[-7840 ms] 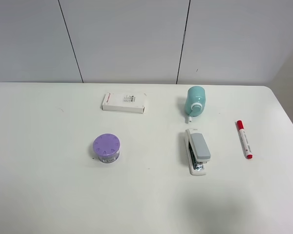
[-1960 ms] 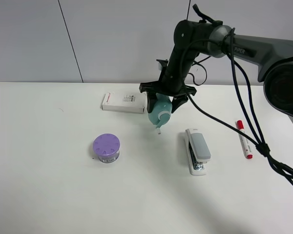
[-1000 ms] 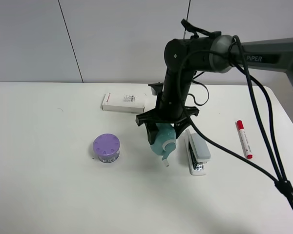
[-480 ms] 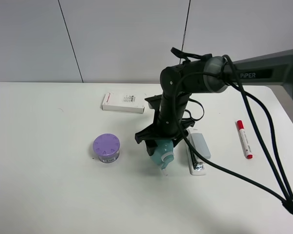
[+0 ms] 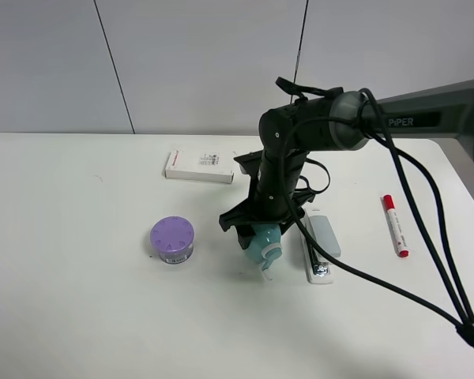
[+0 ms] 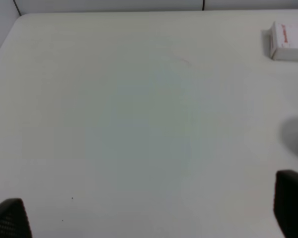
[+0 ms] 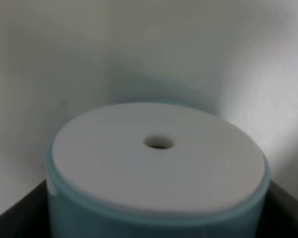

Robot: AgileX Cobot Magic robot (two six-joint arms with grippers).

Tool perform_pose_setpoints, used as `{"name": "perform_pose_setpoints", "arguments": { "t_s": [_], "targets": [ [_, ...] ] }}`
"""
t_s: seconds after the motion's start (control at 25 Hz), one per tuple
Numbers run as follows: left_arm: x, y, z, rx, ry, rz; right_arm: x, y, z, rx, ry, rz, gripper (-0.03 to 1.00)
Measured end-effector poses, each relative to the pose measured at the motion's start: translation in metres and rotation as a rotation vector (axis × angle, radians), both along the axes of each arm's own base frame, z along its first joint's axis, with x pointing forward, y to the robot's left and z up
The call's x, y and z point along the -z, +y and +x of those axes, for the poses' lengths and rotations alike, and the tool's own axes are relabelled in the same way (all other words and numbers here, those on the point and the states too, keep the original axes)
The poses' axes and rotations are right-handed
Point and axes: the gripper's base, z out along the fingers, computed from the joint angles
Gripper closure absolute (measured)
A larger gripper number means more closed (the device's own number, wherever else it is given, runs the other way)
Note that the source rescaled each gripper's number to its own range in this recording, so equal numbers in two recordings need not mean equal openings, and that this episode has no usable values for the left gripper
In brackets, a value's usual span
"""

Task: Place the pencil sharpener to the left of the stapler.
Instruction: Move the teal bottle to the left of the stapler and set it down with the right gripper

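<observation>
From the high camera, the right gripper (image 5: 262, 230) pinches the mint-green pencil sharpener (image 5: 264, 243) just beside the stapler (image 5: 322, 245), at its 9 o'clock. A purple container (image 5: 172, 239) sits well apart at the sharpener's 9 o'clock. The left wrist camera shows the left gripper (image 6: 149, 215), its fingers (image 6: 8, 218) spread wide over the table (image 6: 114, 109) and holding nothing. In the right wrist camera the sharpener's white, holed end fills the frame, with dark fingers (image 7: 15, 218) against both sides.
</observation>
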Motion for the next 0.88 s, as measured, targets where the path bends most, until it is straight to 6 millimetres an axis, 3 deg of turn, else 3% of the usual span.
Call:
{"name": "perform_pose_setpoints", "arguments": {
  "t_s": [0.48, 0.52, 0.56, 0.68, 0.72, 0.76, 0.88],
  "targets": [
    [0.0, 0.0, 0.0, 0.0, 0.0, 0.0, 0.0, -0.0003, 0.0002, -0.003, -0.002, -0.003, 0.97],
    [0.0, 0.0, 0.0, 0.0, 0.0, 0.0, 0.0, -0.0004, 0.0003, -0.007, -0.004, -0.005, 0.92],
    [0.0, 0.0, 0.0, 0.0, 0.0, 0.0, 0.0001, -0.0007, 0.0005, -0.01, -0.006, -0.008, 0.8],
    [0.0, 0.0, 0.0, 0.0, 0.0, 0.0, 0.0001, -0.0001, -0.0005, -0.013, -0.004, -0.012, 0.27],
    [0.0, 0.0, 0.0, 0.0, 0.0, 0.0, 0.0001, 0.0005, -0.0013, -0.014, -0.001, -0.013, 0.15],
    [0.0, 0.0, 0.0, 0.0, 0.0, 0.0, -0.0003, 0.0005, -0.0013, -0.014, -0.002, -0.013, 0.08],
    [0.0, 0.0, 0.0, 0.0, 0.0, 0.0, -0.0013, 0.0011, -0.0025, -0.017, 0.002, -0.015, 0.0]
  ]
}}
